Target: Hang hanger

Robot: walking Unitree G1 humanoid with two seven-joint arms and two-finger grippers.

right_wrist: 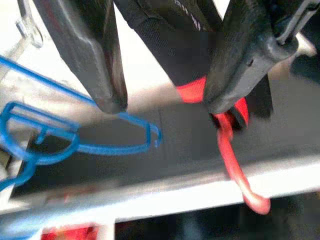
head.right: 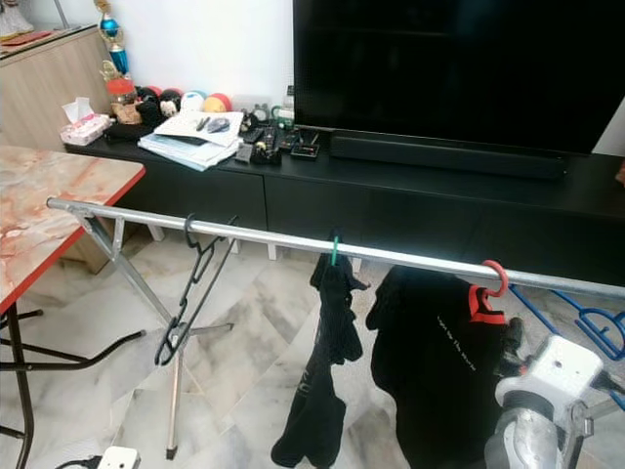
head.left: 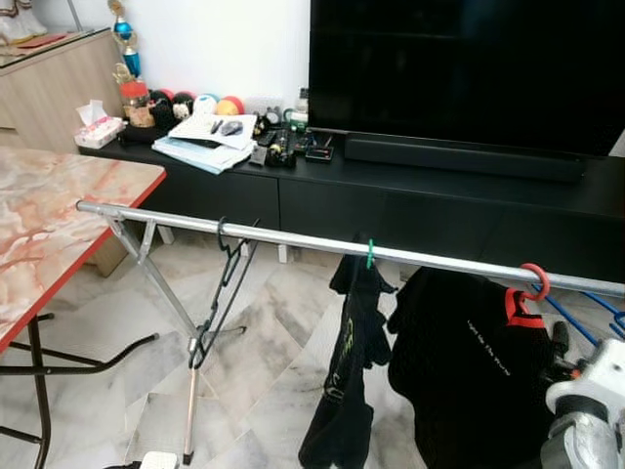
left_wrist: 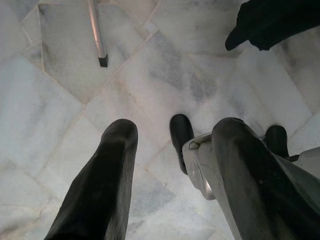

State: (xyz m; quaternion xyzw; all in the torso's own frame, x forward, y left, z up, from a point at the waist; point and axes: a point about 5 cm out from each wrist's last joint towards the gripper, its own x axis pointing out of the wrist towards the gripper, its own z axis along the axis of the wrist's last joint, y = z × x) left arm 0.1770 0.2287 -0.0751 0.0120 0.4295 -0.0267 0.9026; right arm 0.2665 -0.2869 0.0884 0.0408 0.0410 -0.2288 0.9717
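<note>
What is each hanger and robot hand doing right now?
Red hanger: hooked on the rail, holding a black shirt.
Green hanger: on the rail, holding a black garment.
Black hanger: on the rail, empty.
Right gripper: open, by the red hanger.
Left gripper: open, over the floor.

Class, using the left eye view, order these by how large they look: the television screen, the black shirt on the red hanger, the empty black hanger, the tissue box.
1. Television screen
2. Black shirt
3. Empty black hanger
4. Tissue box

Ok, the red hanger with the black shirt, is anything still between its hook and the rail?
No. The red hanger is hooked over the rail already, clear of the blue hangers. The right gripper is open beside it.
</note>
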